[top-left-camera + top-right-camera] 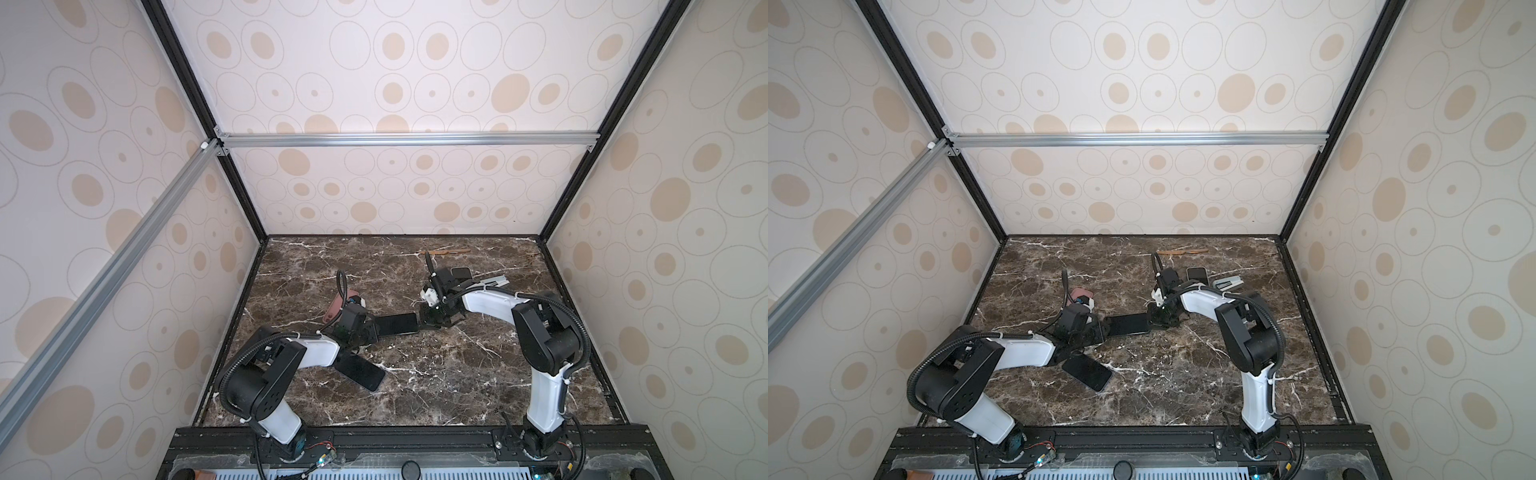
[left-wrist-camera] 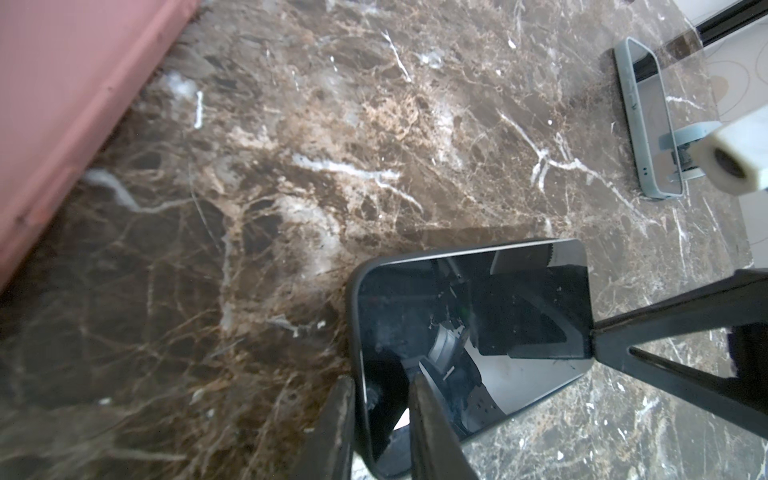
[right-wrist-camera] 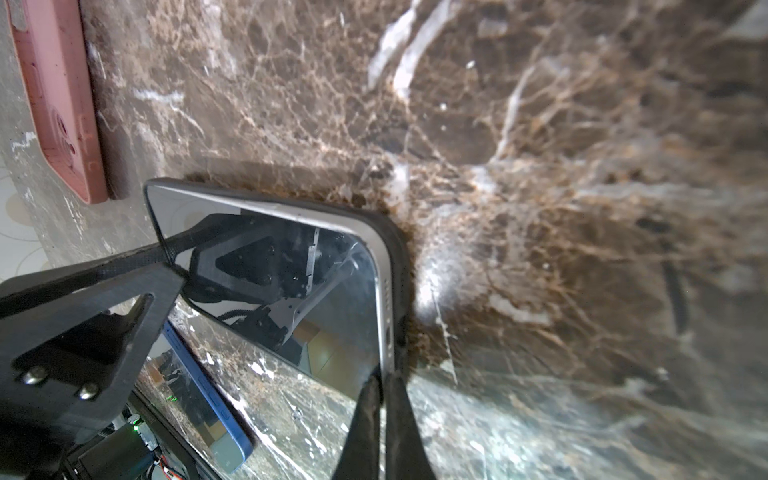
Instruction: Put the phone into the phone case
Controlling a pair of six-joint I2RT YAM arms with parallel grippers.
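Left gripper (image 2: 381, 378), nearly closed, clamps the left end of the phone (image 1: 397, 324), lying mid-table in its black case (image 3: 401, 266); right gripper (image 3: 384, 376) pinches shut on the case's right rim. Best to ease that rim over the corner while the left braces.

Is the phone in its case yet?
Almost. The phone lies in the black case. The left hand grips one end; the shut right hand presses the other end. There the phone's silver edge shows above the rim, so that end probably needs pushing in.
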